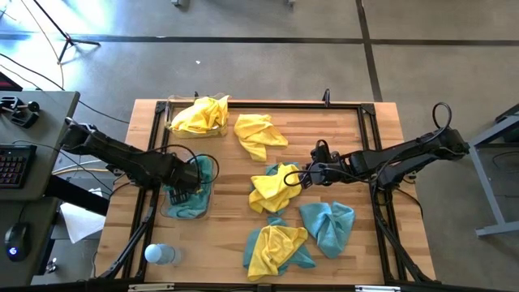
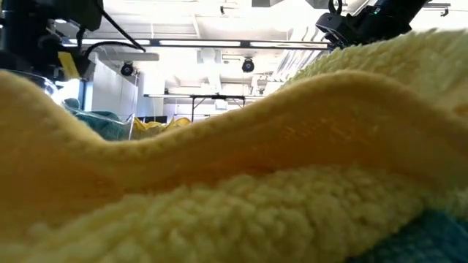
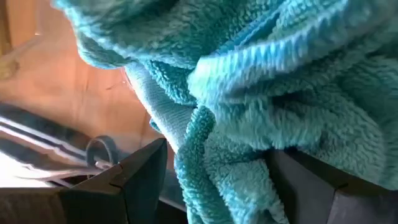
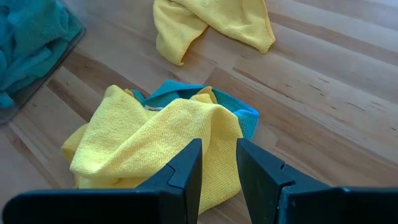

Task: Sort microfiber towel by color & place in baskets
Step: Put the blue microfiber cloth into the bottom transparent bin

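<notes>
My left gripper (image 1: 185,193) (image 3: 217,162) hangs open, pointing down into the near-left clear basket (image 1: 166,212), its fingers on either side of a bunched teal microfiber towel (image 3: 280,81). My right gripper (image 1: 302,178) (image 4: 219,149) is at mid-table, nearly shut above a yellow towel (image 1: 274,186) that lies over a teal one (image 4: 239,112). The far-left basket (image 1: 170,109) holds yellow towels (image 1: 201,115). A yellow towel (image 2: 241,197) fills the low view. My left gripper comes from above with its fingers wide apart. Teal folds (image 3: 205,143) lie between them and against the inner side of each finger (image 3: 140,174). The towel rests in the basket. My right gripper hovers above the yellow towel's right edge (image 4: 217,127) with nothing between its two fingers, slanting down from the table's right. The cloth lies crumpled below the fingers, on the teal towel and the table.
Loose on the wood lie a yellow towel (image 1: 259,134) at the far middle, a teal one (image 1: 328,227) at the near right and a yellow one on teal (image 1: 276,247) at the near middle. A pale bottle (image 1: 160,254) lies near left. A black frame (image 1: 373,146) rims the table.
</notes>
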